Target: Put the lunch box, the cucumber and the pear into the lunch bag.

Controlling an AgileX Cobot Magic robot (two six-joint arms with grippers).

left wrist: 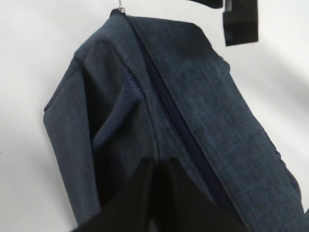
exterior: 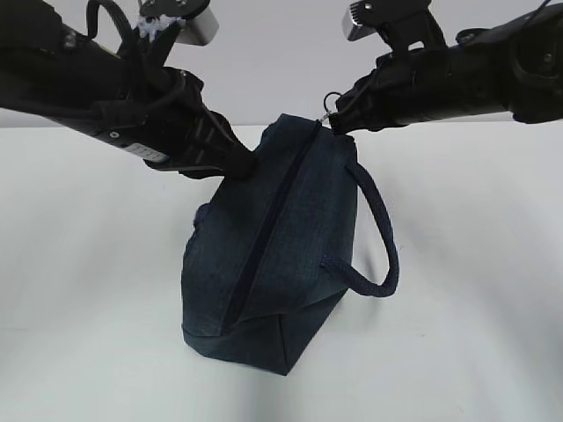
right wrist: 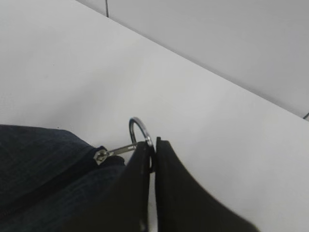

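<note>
Pinching the zipper ring point(right wrist: 140, 131), the right pincer point(right wrist: 153, 159) meets the lunch bag point(exterior: 273, 255).

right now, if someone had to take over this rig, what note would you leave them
Left hand: shut, pinching the lunch bag fabric on its side.
Right hand: shut on the metal ring zipper pull at the bag's far end.
The bag stands on the white table, zipper closed along its whole visible length, one loop handle hanging at the right.
Lunch box, cucumber and pear: not visible in any view, so I cannot tell whether they are packed.
Left: check the contents before releasing.
</note>
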